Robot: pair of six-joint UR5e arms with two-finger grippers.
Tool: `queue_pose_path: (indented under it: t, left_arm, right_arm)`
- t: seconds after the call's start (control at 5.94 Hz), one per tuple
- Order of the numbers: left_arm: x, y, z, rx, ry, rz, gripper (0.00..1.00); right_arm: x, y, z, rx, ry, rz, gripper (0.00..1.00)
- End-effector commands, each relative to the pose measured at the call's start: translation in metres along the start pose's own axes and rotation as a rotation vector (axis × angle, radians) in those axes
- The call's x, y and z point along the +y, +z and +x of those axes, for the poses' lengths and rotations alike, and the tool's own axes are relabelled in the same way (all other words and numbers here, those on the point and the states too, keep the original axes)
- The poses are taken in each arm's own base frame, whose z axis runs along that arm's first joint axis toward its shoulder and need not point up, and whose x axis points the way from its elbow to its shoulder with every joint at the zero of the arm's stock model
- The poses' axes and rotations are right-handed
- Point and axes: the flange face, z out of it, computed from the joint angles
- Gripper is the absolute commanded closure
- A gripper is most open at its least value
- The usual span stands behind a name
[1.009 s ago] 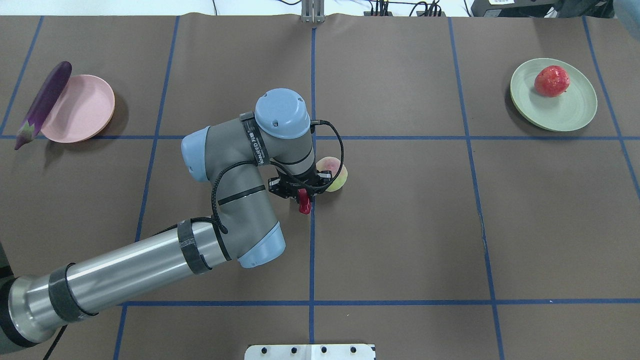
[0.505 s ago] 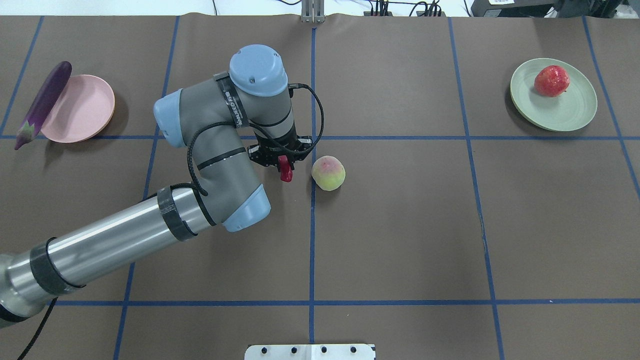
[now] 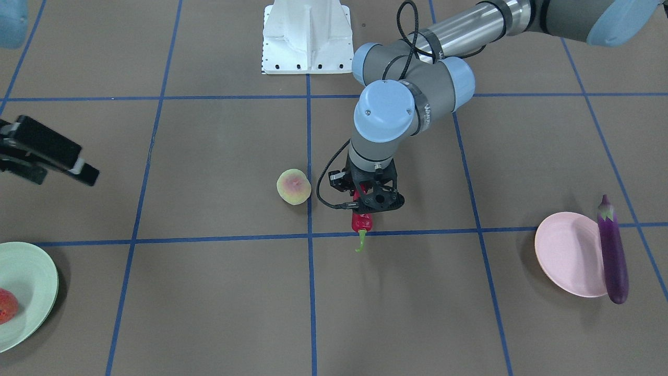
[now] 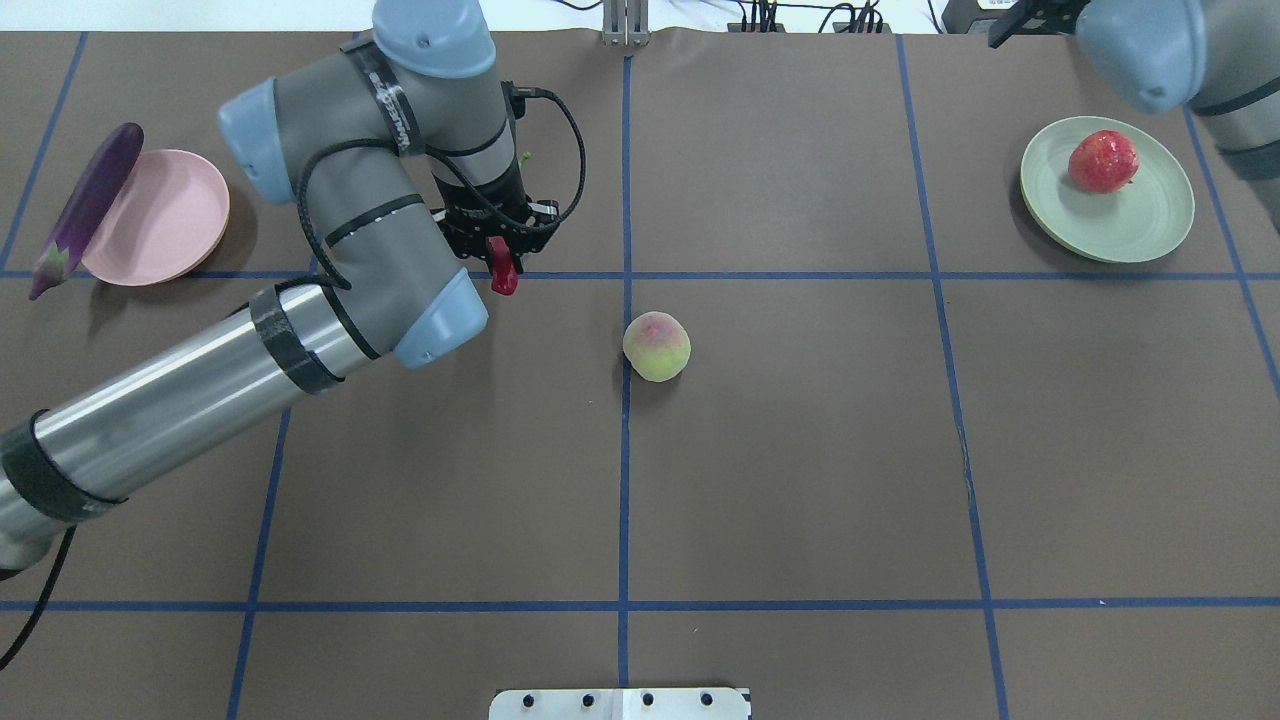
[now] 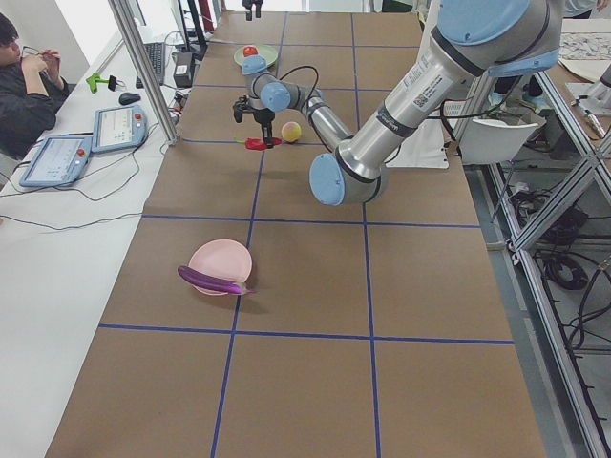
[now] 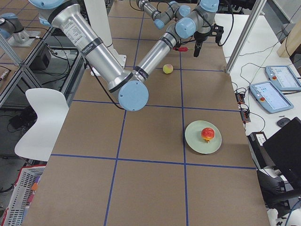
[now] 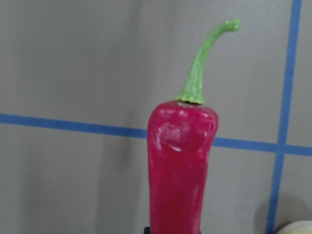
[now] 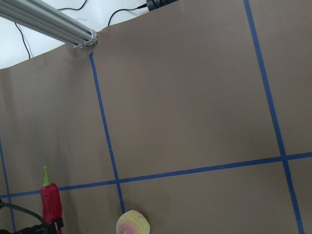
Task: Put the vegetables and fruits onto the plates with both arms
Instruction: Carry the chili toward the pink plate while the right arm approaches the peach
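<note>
My left gripper (image 4: 497, 245) is shut on the red chili pepper (image 4: 503, 270) and holds it above the table, between the yellow-green fruit (image 4: 656, 346) and the pink plate (image 4: 165, 215). The left wrist view shows the chili (image 7: 181, 161) with its green stem pointing away. The purple eggplant (image 4: 85, 210) leans on the pink plate's left rim. The red-orange fruit (image 4: 1103, 161) lies on the mint green plate (image 4: 1140, 225). My right gripper (image 3: 36, 175) hovers off the plate; its jaws stand wide open.
Blue tape lines divide the brown table cover. The white base block (image 3: 307, 39) stands at the robot's edge. A metal post (image 4: 625, 22) stands at the far edge. A person with tablets (image 5: 57, 157) sits by the table's side.
My left arm has carried the chili away from the yellow-green fruit, to the far left toward the pink plate. My right arm has come into the overhead view's top right.
</note>
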Motion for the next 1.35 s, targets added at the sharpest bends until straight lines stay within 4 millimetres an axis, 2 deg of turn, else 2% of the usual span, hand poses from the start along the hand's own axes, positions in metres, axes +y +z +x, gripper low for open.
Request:
queue_pose_path:
  t: [0.0, 0.17, 0.34, 0.5, 0.67, 0.84, 1.01, 1.18]
  left_arm:
    - [-0.036, -0.027, -0.043, -0.004, 0.023, -0.001, 1.00]
    - [-0.053, -0.036, -0.074, -0.026, 0.042, 0.003, 1.00]
    - [-0.067, -0.049, -0.097, -0.056, 0.078, -0.003, 1.00]
    - [-0.079, -0.065, -0.121, -0.090, 0.116, -0.019, 1.00]
    - [-0.087, -0.075, -0.158, -0.112, 0.141, -0.023, 1.00]
    - [-0.098, -0.080, -0.192, -0.130, 0.160, -0.018, 1.00]
    - [-0.110, -0.080, -0.216, -0.151, 0.153, -0.022, 1.00]
    - [-0.116, -0.080, -0.246, -0.165, 0.165, -0.027, 1.00]
  right_arm:
    - [0.045, 0.065, -0.050, 0.073, -0.048, 0.017, 0.01]
    - [0.071, 0.102, -0.068, 0.109, -0.094, 0.010, 0.01]
    - [0.087, 0.129, -0.086, 0.136, -0.110, 0.004, 0.01]
    - [0.098, 0.167, -0.097, 0.122, -0.157, 0.022, 0.01]
    - [0.105, 0.213, -0.102, 0.125, -0.172, 0.029, 0.01]
    - [0.115, 0.241, -0.116, 0.156, -0.193, 0.046, 0.01]
    - [0.130, 0.269, -0.117, 0.186, -0.210, 0.023, 0.01]
    - [0.141, 0.284, -0.118, 0.202, -0.228, 0.015, 0.01]
